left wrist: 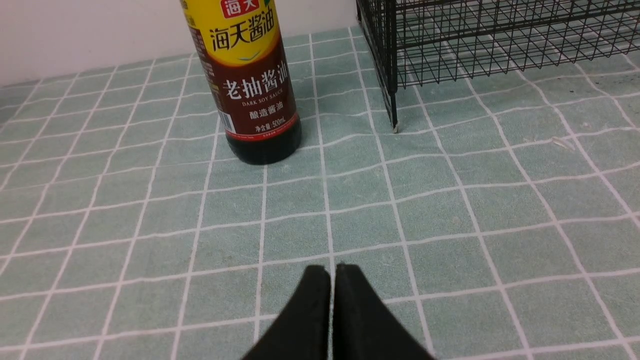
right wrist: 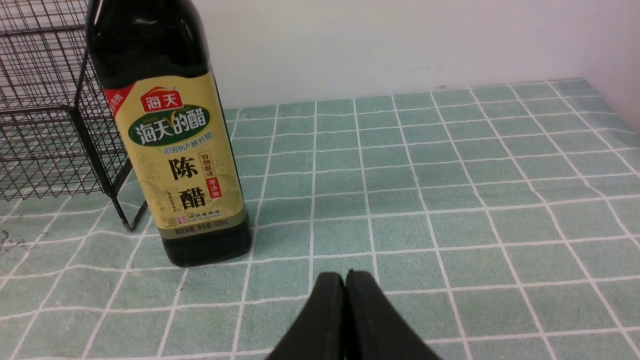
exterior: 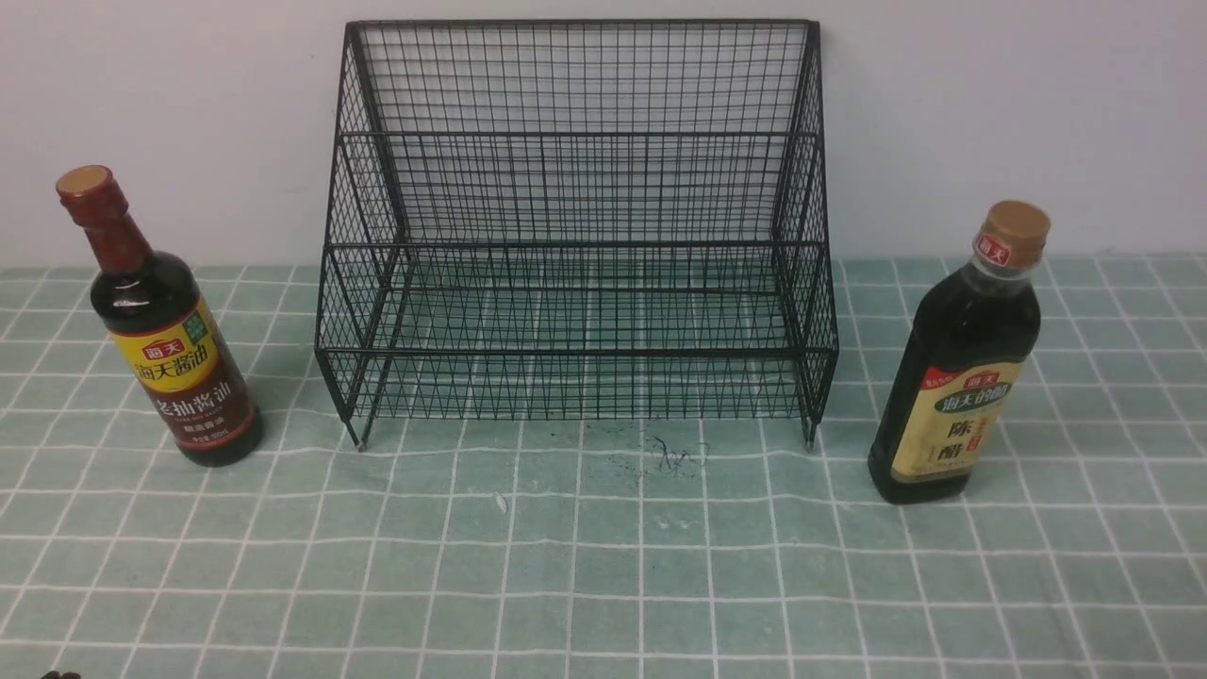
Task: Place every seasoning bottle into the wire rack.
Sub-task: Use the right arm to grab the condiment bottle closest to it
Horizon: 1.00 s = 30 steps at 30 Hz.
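Observation:
The black wire rack (exterior: 577, 226) stands against the back wall, both tiers bare. A round seasoning bottle (exterior: 165, 325) with a dark-red neck and yellow-and-maroon label stands upright to its left, also seen in the left wrist view (left wrist: 250, 80). A flatter seasoning bottle (exterior: 962, 372) with a tan cap and cream-and-green label stands upright to the rack's right, and fills the right wrist view's left side (right wrist: 172, 135). My left gripper (left wrist: 332, 272) is shut and holds nothing, well short of the round bottle. My right gripper (right wrist: 345, 280) is shut and holds nothing, short of the flat bottle.
A green checked cloth (exterior: 603, 566) covers the table. Dark scribble marks (exterior: 660, 457) and a small white scrap (exterior: 500, 502) lie in front of the rack. A rack leg (left wrist: 394, 117) stands beside the round bottle, another leg (right wrist: 122, 212) beside the flat one.

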Each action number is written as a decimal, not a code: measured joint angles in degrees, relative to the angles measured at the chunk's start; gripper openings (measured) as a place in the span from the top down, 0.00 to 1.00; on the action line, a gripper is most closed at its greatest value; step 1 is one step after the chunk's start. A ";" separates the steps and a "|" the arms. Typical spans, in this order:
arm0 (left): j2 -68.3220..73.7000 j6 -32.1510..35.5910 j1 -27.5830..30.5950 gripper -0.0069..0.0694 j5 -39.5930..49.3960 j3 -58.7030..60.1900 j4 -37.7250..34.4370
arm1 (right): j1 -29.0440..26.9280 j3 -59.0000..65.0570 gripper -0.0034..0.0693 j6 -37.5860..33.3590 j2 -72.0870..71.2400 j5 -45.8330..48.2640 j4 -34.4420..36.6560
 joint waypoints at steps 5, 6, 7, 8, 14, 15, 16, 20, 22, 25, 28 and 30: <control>0.00 0.00 0.00 0.92 0.00 0.00 0.00 | 0.00 0.00 0.97 0.00 0.00 0.00 0.00; 0.00 0.00 0.00 0.92 0.00 0.00 0.00 | 0.00 0.00 0.97 0.00 0.00 0.00 0.00; 0.00 0.00 0.00 0.92 0.00 0.00 0.00 | 0.00 0.00 0.97 0.00 0.00 0.00 0.00; 0.00 0.00 0.00 0.92 0.00 0.00 0.00 | 0.00 0.00 0.97 0.00 0.00 0.00 0.00; 0.00 0.00 0.00 0.92 0.00 0.00 0.00 | 0.00 0.14 0.97 -0.04 0.00 -1.04 0.09; 0.00 0.00 0.00 0.92 0.00 0.00 0.00 | 0.00 0.29 0.97 0.56 0.00 -2.12 0.91; 0.00 0.00 0.00 0.92 0.00 0.00 0.00 | 0.00 0.48 0.97 2.61 0.00 -4.30 3.08; 0.00 0.00 0.00 0.92 0.00 0.00 0.00 | 0.00 0.53 0.97 9.80 0.00 -14.21 12.19; 0.00 0.00 0.00 0.92 0.00 0.00 0.00 | 0.00 0.53 0.97 12.76 0.00 -18.06 15.76; 0.00 0.00 0.00 0.92 0.00 0.00 0.00 | -0.05 0.53 0.97 12.90 0.00 -21.49 17.69; 0.00 0.00 0.00 0.92 0.00 0.00 0.00 | -0.05 0.53 0.97 12.56 0.00 -22.46 18.09; 0.00 0.00 0.00 0.92 0.00 0.00 0.00 | -0.05 0.53 0.97 12.56 0.00 -22.83 18.16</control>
